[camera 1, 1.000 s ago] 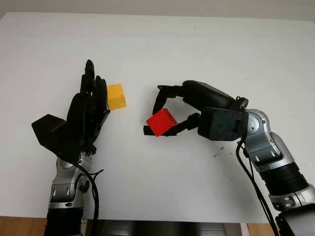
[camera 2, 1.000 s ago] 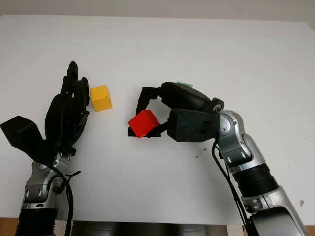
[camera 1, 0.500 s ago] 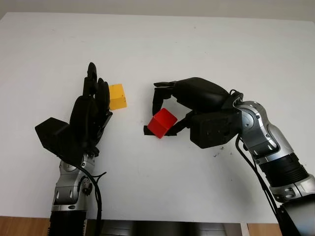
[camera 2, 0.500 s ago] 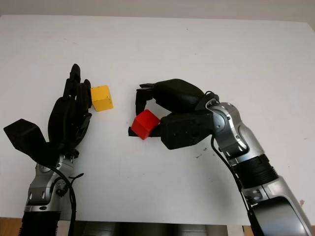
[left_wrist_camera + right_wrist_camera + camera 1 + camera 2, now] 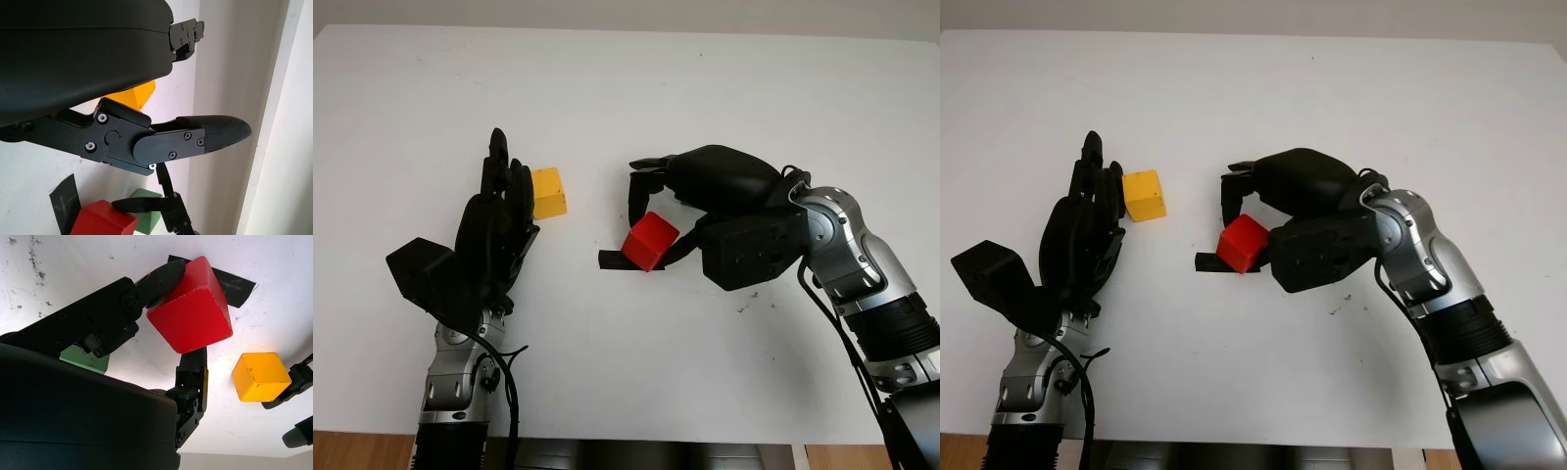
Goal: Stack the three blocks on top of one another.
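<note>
There are three blocks, one of each colour. One red block [image 5: 649, 240] is pinched in the fingers of the right hand [image 5: 705, 211], close to one strip of black tape [image 5: 610, 259] on the table [image 5: 705, 88]. One yellow block [image 5: 548, 192] sits on the table to the left of the red block, just beside the fingers of the open left hand [image 5: 494, 230]. One green block [image 5: 84, 359] sits on the far side of the red block, under the right hand. There are two hands, one on each side of the red block. There is one white table under all of it.
</note>
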Available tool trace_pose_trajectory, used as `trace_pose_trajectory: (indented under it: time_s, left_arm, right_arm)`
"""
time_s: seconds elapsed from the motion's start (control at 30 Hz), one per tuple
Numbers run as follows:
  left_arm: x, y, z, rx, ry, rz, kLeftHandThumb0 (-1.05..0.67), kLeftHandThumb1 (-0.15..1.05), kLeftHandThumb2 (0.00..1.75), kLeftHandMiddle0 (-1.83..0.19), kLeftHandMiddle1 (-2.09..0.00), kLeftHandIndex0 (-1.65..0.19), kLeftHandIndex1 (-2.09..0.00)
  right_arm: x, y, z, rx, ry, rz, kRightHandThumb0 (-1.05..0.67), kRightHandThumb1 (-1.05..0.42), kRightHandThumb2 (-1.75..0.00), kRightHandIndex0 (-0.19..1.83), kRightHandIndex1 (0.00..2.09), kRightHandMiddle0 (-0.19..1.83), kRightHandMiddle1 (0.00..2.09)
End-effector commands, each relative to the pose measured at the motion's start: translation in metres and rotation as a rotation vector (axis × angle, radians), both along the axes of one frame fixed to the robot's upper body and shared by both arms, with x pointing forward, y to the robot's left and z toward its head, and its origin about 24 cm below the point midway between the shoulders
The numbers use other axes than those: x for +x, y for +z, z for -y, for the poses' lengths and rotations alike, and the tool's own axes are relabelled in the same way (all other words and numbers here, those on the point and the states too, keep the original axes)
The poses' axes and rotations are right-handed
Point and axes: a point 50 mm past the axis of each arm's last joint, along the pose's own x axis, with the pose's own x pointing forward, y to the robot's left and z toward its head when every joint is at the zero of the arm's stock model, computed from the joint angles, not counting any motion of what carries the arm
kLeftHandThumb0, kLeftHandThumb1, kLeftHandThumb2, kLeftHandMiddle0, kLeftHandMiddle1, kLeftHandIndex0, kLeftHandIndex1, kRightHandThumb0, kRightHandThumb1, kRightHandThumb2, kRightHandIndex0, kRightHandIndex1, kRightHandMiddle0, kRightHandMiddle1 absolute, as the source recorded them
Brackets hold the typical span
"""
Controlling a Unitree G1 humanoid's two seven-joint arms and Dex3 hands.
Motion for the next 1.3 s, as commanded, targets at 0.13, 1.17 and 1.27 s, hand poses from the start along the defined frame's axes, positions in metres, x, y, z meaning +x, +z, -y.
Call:
trace_pose_trajectory:
  time_s: [0.13,1.17,1.27]
  left_arm:
    - [-0.004,0.0,-0.001,0.001,0.006,0.008,-0.78,1.05,0.55,0.19,0.0,0.19,-0.02]
    - [-0.011,0.007,-0.011,0.028,0.045,0.035,-0.79,1.05,0.53,0.18,-0.05,0.17,-0.05]
    - [-0.014,0.012,-0.014,0.046,0.048,0.065,-0.78,1.05,0.53,0.18,-0.05,0.16,-0.06]
  right_arm:
    - [-0.001,-0.001,-0.004,-0.008,0.034,0.006,-0.41,-0.91,-0.05,0.25,0.05,0.48,1.42]
    - [-0.017,0.033,0.013,0.041,-0.008,0.016,-0.88,-0.9,-0.05,-0.19,0.0,-0.19,0.0]
    - [-0.022,0.047,0.022,0.071,-0.031,0.005,-0.92,-0.9,-0.05,-0.19,0.0,-0.19,0.0]
